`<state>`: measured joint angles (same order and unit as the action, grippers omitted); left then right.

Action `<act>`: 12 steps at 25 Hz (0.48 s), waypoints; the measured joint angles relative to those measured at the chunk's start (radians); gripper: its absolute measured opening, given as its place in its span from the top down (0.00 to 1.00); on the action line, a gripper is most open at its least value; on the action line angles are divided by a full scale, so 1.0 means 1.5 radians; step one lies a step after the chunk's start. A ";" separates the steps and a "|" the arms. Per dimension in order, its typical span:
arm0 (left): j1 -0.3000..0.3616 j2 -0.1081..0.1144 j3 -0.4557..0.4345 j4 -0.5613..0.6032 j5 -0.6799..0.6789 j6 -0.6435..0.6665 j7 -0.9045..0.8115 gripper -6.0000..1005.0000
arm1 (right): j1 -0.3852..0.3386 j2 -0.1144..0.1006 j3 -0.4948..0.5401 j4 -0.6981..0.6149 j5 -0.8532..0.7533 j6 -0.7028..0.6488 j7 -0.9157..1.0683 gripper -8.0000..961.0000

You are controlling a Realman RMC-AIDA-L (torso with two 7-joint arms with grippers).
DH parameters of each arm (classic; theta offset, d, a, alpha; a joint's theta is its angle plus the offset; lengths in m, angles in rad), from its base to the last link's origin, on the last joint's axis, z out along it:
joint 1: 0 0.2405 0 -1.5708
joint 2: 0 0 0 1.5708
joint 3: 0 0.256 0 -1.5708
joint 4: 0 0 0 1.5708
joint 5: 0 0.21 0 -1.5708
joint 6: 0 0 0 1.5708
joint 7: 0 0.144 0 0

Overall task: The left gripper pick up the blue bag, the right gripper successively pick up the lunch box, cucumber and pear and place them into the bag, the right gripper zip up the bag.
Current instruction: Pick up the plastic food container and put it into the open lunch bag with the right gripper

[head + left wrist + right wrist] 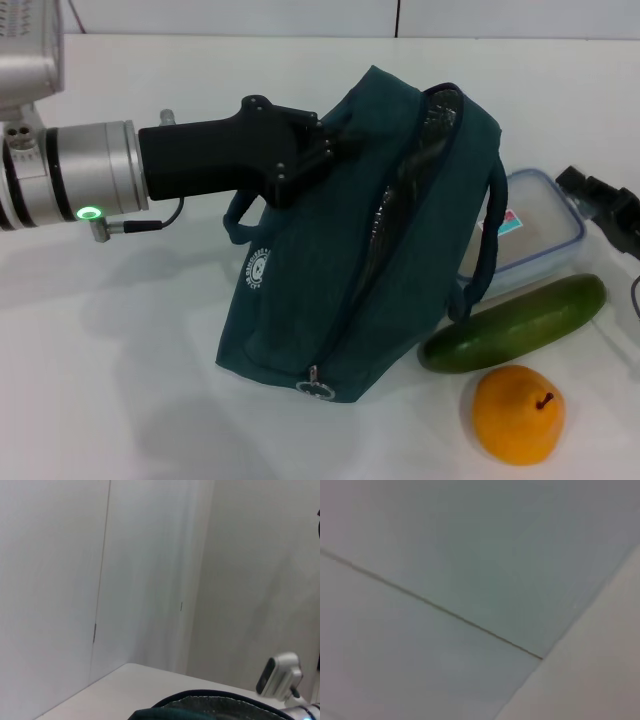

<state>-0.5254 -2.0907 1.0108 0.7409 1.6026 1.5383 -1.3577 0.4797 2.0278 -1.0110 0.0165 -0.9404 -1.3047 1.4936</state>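
The left tool [322, 150] reaches in from nine o'clock in the head view and is clamped on the upper edge of the blue bag [350, 260], with its fingertips buried in the fabric. The bag is dark teal and stands tilted on the white table [120, 350], leaning toward two o'clock. Its zipper is open along the top, showing a silvery lining [440, 110], and the zipper pull [314, 380] sits at the lower end, toward six o'clock. One carry handle [487, 250] hangs down the bag's three o'clock side.

Just beyond that side lies the lunch box [535, 230], a clear container with a blue-rimmed lid, partly hidden by the bag. At four o'clock from the bag lies the cucumber [515, 322], one end almost touching the bag's base. The pear [518, 414], yellow-orange with a short stem, stands near the cucumber at its six o'clock side.

The right tool [605, 205] shows only at the three o'clock edge, near the lunch box; I cannot tell how its fingers are set.
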 joint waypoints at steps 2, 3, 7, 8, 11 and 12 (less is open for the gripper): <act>0.000 0.000 0.000 -0.002 -0.004 0.000 0.004 0.94 | -0.007 0.000 0.000 -0.010 0.000 -0.017 -0.027 0.87; 0.001 0.000 0.000 -0.002 -0.006 -0.001 0.004 0.94 | -0.011 0.000 0.000 -0.016 0.000 -0.024 -0.036 0.87; 0.004 0.000 0.000 -0.002 -0.017 0.000 0.004 0.94 | -0.037 -0.001 0.000 -0.058 0.000 -0.051 -0.056 0.87; 0.005 0.000 0.000 -0.003 -0.019 0.000 0.004 0.94 | -0.043 -0.002 0.000 -0.068 0.002 -0.060 -0.059 0.88; 0.008 0.000 0.000 -0.003 -0.022 0.000 0.009 0.94 | -0.049 -0.005 0.001 -0.081 0.013 -0.083 -0.071 0.89; 0.008 0.000 0.000 -0.003 -0.022 0.000 0.014 0.94 | -0.050 -0.006 0.001 -0.082 0.017 -0.090 -0.076 0.89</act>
<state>-0.5132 -2.0908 1.0109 0.7359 1.5699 1.5388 -1.3369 0.4052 2.0189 -1.0095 -0.1060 -0.9144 -1.4403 1.3800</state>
